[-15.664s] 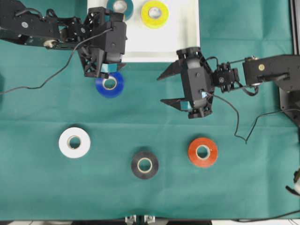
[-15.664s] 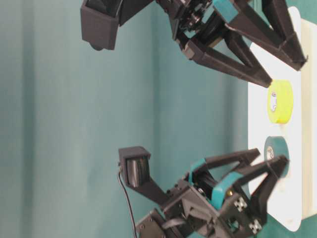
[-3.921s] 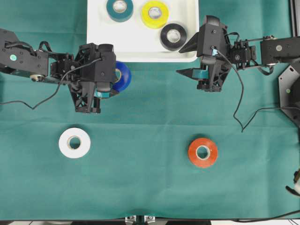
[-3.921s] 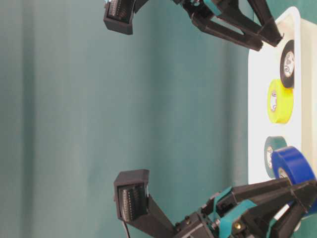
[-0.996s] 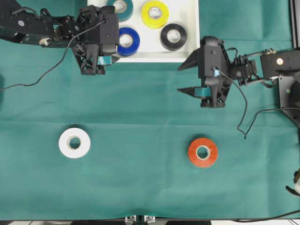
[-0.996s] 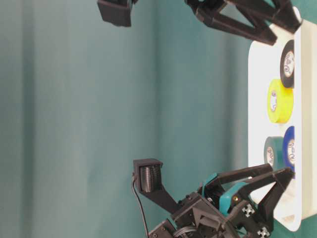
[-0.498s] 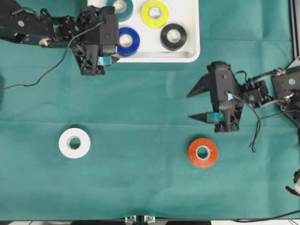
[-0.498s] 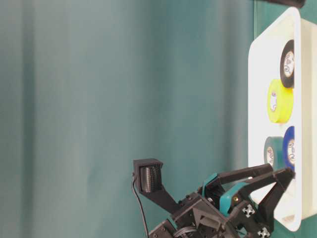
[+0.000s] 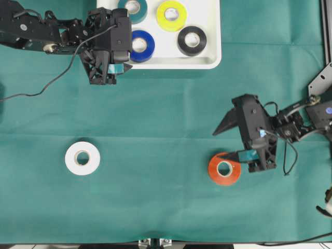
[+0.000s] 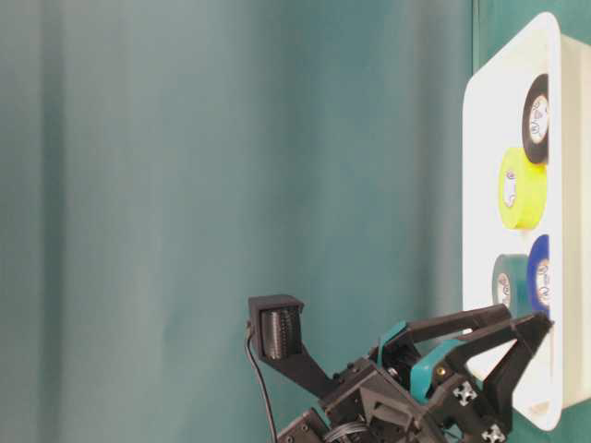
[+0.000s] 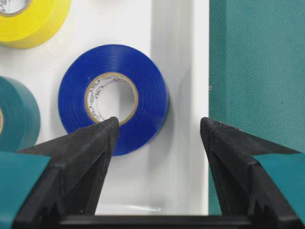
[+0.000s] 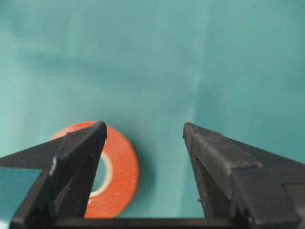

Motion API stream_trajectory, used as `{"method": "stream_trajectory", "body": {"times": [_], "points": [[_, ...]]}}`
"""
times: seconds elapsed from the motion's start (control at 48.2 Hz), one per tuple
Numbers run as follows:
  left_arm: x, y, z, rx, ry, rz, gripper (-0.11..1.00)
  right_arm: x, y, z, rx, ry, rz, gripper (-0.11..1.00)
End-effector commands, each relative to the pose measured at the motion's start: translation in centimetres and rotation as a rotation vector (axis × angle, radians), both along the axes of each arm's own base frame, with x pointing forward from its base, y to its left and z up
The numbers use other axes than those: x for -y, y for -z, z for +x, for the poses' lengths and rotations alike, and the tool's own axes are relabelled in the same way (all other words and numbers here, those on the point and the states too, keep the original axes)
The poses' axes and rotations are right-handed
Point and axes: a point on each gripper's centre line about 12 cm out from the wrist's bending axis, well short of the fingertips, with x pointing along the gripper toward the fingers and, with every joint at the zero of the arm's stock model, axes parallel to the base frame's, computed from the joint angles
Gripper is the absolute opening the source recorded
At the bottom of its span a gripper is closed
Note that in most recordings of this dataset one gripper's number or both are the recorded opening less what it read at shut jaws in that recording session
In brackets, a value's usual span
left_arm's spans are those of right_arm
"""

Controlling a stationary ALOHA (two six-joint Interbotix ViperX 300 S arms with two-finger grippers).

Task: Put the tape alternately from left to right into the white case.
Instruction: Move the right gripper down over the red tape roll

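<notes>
- Hovering with jaws spread and nothing held, right gripper (image 9: 224,140) sits just right of orange-red roll (image 9: 224,168); one finger overlaps the roll's rim, roll off-centre between the jaws.
- Left gripper (image 9: 126,44) wide open, empty, at near left corner of white case (image 9: 210,52), blue roll (image 9: 140,45) lying inside.
- Teal (image 9: 133,7), yellow (image 9: 171,14), black (image 9: 191,40) rolls in case; white roll (image 9: 82,157) on cloth, near left.
- Risk: closing off-centre would likely nudge the orange-red roll aside rather than grip it.
</notes>
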Motion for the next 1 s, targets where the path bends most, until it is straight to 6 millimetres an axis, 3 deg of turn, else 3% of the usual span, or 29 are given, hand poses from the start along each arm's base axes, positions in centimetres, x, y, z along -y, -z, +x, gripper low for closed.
{"method": "stream_trajectory", "body": {"times": [0.0,0.519,0.975], "points": [[0.3,-1.5,0.3,0.042,0.009,0.008,0.96,-0.6,-0.8,0.0,0.022,-0.011,0.020,0.74],[1.6,-1.7,0.0,0.050,0.025,-0.005,0.96,-0.8,0.0,-0.7,-0.007,-0.019,0.015,0.74],[5.2,-1.6,-0.7,0.055,0.038,-0.087,0.96,-1.3,1.5,-0.1,-0.062,-0.017,0.003,0.74]]}}
